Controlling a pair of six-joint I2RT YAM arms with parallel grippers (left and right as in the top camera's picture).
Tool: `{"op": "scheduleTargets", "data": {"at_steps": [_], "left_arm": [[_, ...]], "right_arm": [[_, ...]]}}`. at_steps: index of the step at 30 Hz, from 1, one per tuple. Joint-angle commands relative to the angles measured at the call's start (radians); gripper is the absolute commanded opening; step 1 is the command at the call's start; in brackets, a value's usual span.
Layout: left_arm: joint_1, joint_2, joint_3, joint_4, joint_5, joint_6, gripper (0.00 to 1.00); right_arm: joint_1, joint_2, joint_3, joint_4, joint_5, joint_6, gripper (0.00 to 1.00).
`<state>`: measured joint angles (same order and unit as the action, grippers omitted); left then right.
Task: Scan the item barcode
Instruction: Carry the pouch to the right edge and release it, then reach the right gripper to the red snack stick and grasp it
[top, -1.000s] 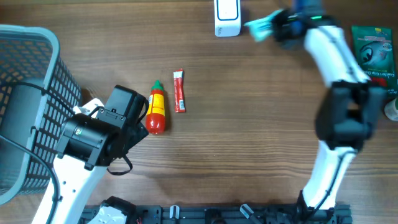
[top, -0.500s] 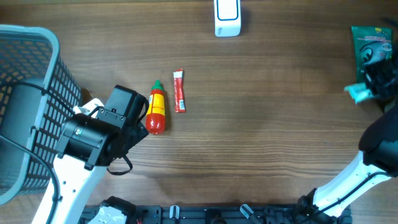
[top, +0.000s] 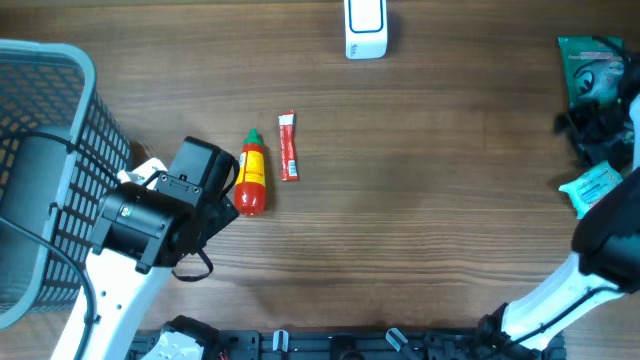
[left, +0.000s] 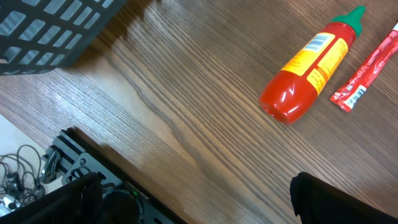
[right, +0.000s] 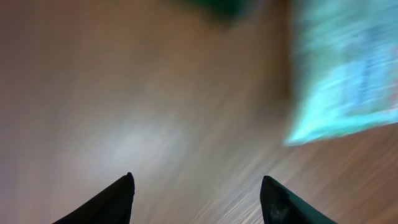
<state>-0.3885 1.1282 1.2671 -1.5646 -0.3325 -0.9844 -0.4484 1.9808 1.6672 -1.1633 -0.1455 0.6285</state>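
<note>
Right gripper (right: 196, 186): fingers apart, nothing between them. Its wrist view is badly blurred, so the teal packet (right: 348, 81) shows only as a smear at 2 o'clock. Overhead, the packet lies on the table (top: 430, 200) at 3 o'clock against the right arm (top: 610, 230), well apart from the white scanner (top: 365, 28), which is cut off at 12 o'clock. Left gripper (left: 196, 186): spread wide and empty, near the red sauce bottle (left: 311, 62).

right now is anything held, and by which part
nothing: left gripper and right gripper are open and empty; teal packet lies clear of the right one
</note>
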Motion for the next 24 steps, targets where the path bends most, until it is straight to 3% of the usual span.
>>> {"op": "scheduleTargets", "data": {"at_steps": [1, 4, 8, 10, 12, 13, 16, 19, 24], "left_arm": [[-0.004, -0.008, 0.003, 0.0, -0.02, 0.009, 1.0], [-0.004, -0.008, 0.003, 0.0, -0.02, 0.009, 1.0], [-0.004, -0.008, 0.003, 0.0, -0.02, 0.009, 1.0], [-0.004, -0.008, 0.003, 0.0, -0.02, 0.009, 1.0], [-0.004, -0.008, 0.003, 0.0, -0.02, 0.009, 1.0], [-0.004, -0.008, 0.003, 0.0, -0.02, 0.009, 1.0], [-0.004, -0.008, 0.003, 0.0, -0.02, 0.009, 1.0], [-0.004, -0.008, 0.003, 0.0, -0.02, 0.009, 1.0], [-0.004, -0.008, 0.003, 0.0, -0.02, 0.009, 1.0]], "right_arm": [[0.169, -0.05, 0.025, 0.003, -0.286, -0.123, 0.74], [0.331, -0.049, 0.008, 0.065, -0.28, -0.129, 0.77], [0.613, -0.043, -0.007, 0.273, -0.254, -0.129, 0.78], [0.721, -0.043, -0.007, 0.359, -0.25, -0.13, 0.88], [0.819, -0.043, -0.007, 0.472, -0.197, -0.131, 0.91], [0.859, -0.042, -0.007, 0.512, -0.159, -0.129, 0.85], [0.973, -0.019, -0.007, 0.601, -0.004, -0.132, 0.84], [1.052, 0.041, -0.007, 0.663, 0.163, -0.132, 0.76], [1.072, 0.164, -0.007, 0.819, 0.097, -0.141, 0.68]]}}
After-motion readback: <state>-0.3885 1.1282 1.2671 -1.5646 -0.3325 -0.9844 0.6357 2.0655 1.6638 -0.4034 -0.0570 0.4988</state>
